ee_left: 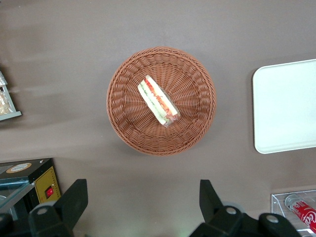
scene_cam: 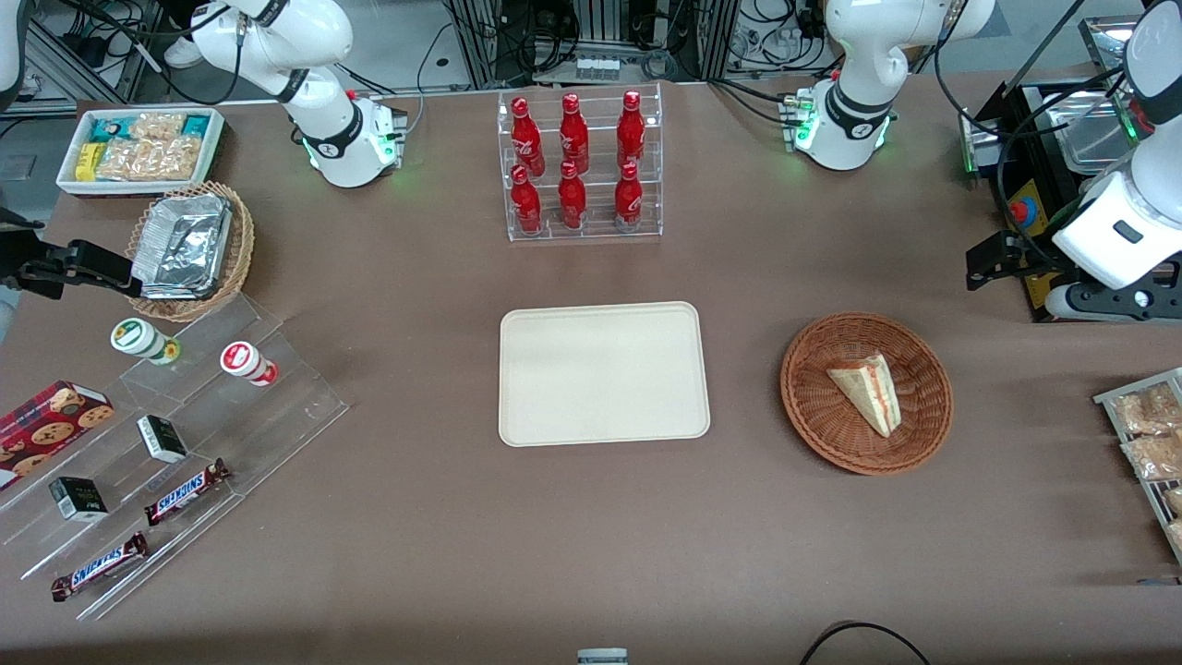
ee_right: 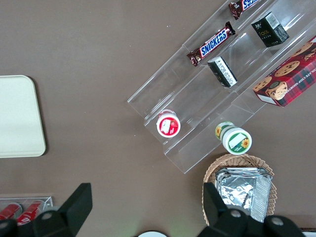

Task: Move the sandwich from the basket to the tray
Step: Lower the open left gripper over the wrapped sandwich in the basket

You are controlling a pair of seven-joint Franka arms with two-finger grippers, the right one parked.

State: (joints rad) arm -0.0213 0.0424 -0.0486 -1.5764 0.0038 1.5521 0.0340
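Your worktop (scene_cam: 591, 554) carries the tray (scene_cam: 604, 373) at centre, basket (scene_cam: 866, 392) at its 3 o'clock, well apart. Sandwich (scene_cam: 868, 392) lies inside the basket. Your hand (ee_left: 143, 202) hovers high up behind it, fingers (ee_left: 74, 200) spread, holding nothing.

The arm (scene_cam: 1131, 185) is glossy white with rounded segments, black joint rings and a small dark rectangular marking on its shell. Black cables trail along it. Its base (scene_cam: 842, 129) glows green at the sides. The gripper (ee_left: 143, 210) is matte black, with two wedge-shaped fingers (ee_left: 74, 200) wide apart and round fasteners on the mounts.
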